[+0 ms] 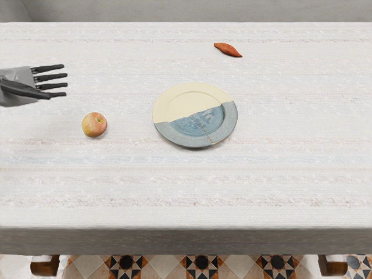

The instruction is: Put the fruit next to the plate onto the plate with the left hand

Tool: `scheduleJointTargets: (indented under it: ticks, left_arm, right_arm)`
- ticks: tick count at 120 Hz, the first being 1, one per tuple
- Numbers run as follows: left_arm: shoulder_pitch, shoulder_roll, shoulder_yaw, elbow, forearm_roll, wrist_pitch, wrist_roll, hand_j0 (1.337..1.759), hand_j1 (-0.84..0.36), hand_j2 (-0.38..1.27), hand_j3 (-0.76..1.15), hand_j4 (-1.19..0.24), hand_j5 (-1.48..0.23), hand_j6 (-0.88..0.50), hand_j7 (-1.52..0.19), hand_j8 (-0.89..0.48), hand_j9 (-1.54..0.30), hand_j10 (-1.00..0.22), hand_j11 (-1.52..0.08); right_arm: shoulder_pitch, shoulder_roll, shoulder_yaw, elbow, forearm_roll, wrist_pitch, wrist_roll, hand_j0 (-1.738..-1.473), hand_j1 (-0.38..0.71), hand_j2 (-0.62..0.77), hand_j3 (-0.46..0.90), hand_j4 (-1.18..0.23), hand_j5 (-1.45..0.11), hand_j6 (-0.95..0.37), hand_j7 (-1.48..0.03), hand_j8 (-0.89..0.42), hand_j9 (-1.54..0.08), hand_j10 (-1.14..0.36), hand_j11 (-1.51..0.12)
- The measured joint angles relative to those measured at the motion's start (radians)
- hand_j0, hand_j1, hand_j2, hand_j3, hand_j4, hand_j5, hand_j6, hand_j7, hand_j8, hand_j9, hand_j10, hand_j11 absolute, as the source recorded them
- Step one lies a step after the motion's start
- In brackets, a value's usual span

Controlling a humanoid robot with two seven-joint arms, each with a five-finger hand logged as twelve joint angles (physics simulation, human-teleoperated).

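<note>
Yellow-red apple (94, 124) left of plate (195, 114), left hand (35, 84) spread

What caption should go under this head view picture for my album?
Open left hand at the picture's left, an apple on the table beside a cream-and-blue plate.

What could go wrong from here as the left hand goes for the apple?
1. The apple is round and lies loose; a glancing touch from the open left hand could roll it away.
2. The plate looks shallow, so an apple released off-centre might roll over the rim.
3. The small orange item beyond the plate could be taken for the target.
</note>
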Motion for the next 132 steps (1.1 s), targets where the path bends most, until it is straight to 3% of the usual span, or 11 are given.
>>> scheduleJointTargets:
  ticks: [12, 22, 30, 42, 58, 70, 80, 103, 132]
  left_arm:
    - [0.000, -0.012, -0.002, 0.003, 0.003, 0.000, 0.004, 1.658, 0.35, 0.00, 0.00, 0.00, 0.00, 0.00, 0.00, 0.00, 0.00, 0.00, 0.00]
    - [-0.029, -0.055, 0.001, 0.002, 0.076, 0.000, 0.045, 1.658, 0.35, 0.00, 0.00, 0.00, 0.00, 0.00, 0.00, 0.00, 0.00, 0.00, 0.00]
    - [-0.090, -0.057, 0.001, 0.000, 0.174, 0.000, 0.076, 1.658, 0.34, 0.00, 0.00, -0.01, -0.01, -0.01, -0.01, -0.01, -0.01, -0.01, -0.01]
    - [-0.241, -0.064, 0.001, -0.014, 0.365, 0.000, 0.105, 1.658, 0.33, 0.00, 0.00, -0.02, -0.02, -0.02, -0.02, -0.02, -0.02, -0.02, -0.02]
    - [-0.230, -0.073, 0.005, -0.215, 0.594, 0.000, 0.168, 1.658, 0.31, 0.01, 0.00, -0.03, -0.04, -0.03, -0.04, -0.03, -0.04, -0.03, -0.04]
    - [-0.236, -0.067, 0.008, -0.428, 0.767, 0.001, 0.184, 1.658, 0.30, 0.01, 0.00, -0.04, -0.05, -0.04, -0.05, -0.04, -0.05, -0.04, -0.05]
    - [-0.236, -0.103, 0.009, -0.532, 0.917, 0.043, 0.190, 1.658, 0.29, 0.01, 0.00, -0.05, -0.06, -0.05, -0.06, -0.05, -0.06, -0.05, -0.06]
    - [-0.244, -0.174, 0.077, -0.603, 1.205, 0.227, 0.194, 1.658, 0.29, 0.01, 0.00, -0.06, -0.07, -0.06, -0.07, -0.06, -0.07, -0.05, -0.07]
    - [-0.235, -0.190, 0.202, -0.616, 1.388, 0.328, 0.195, 1.658, 0.28, 0.01, 0.00, -0.06, -0.08, -0.06, -0.08, -0.06, -0.08, -0.06, -0.08]
  right_arm:
    - [0.000, 0.000, 0.001, 0.000, 0.000, 0.000, 0.000, -1.658, -0.32, 0.00, 0.00, -0.02, -0.03, -0.02, -0.03, -0.02, -0.03, -0.02, -0.03]
    - [0.000, 0.000, -0.001, 0.000, 0.000, -0.001, 0.000, -1.658, -0.32, 0.00, 0.00, -0.02, -0.03, -0.02, -0.03, -0.02, -0.03, -0.02, -0.03]
    - [0.000, 0.000, -0.002, 0.000, 0.000, -0.001, 0.000, -1.658, -0.32, 0.00, 0.00, -0.02, -0.03, -0.02, -0.03, -0.02, -0.03, -0.02, -0.03]
    - [0.001, 0.000, -0.003, 0.000, 0.000, -0.001, 0.000, -1.658, -0.32, 0.00, 0.00, -0.02, -0.03, -0.02, -0.03, -0.02, -0.03, -0.02, -0.03]
    - [0.001, 0.000, -0.003, 0.000, 0.000, -0.001, 0.000, -1.658, -0.32, 0.00, 0.00, -0.02, -0.03, -0.02, -0.03, -0.02, -0.03, -0.02, -0.03]
    - [0.001, 0.000, -0.003, 0.000, 0.000, -0.001, 0.000, -1.658, -0.32, 0.00, 0.00, -0.02, -0.03, -0.02, -0.03, -0.02, -0.03, -0.02, -0.03]
    - [0.001, 0.000, -0.003, 0.000, 0.000, -0.001, 0.000, -1.658, -0.32, 0.00, 0.00, -0.02, -0.03, -0.02, -0.03, -0.02, -0.03, -0.02, -0.03]
    - [0.001, 0.000, -0.003, 0.000, 0.000, -0.001, 0.000, -1.658, -0.32, 0.00, 0.00, -0.02, -0.03, -0.02, -0.03, -0.02, -0.03, -0.02, -0.03]
    - [0.000, 0.000, -0.003, 0.000, 0.000, -0.001, 0.000, -1.658, -0.32, 0.00, 0.00, -0.02, -0.03, -0.02, -0.03, -0.02, -0.03, -0.02, -0.03]
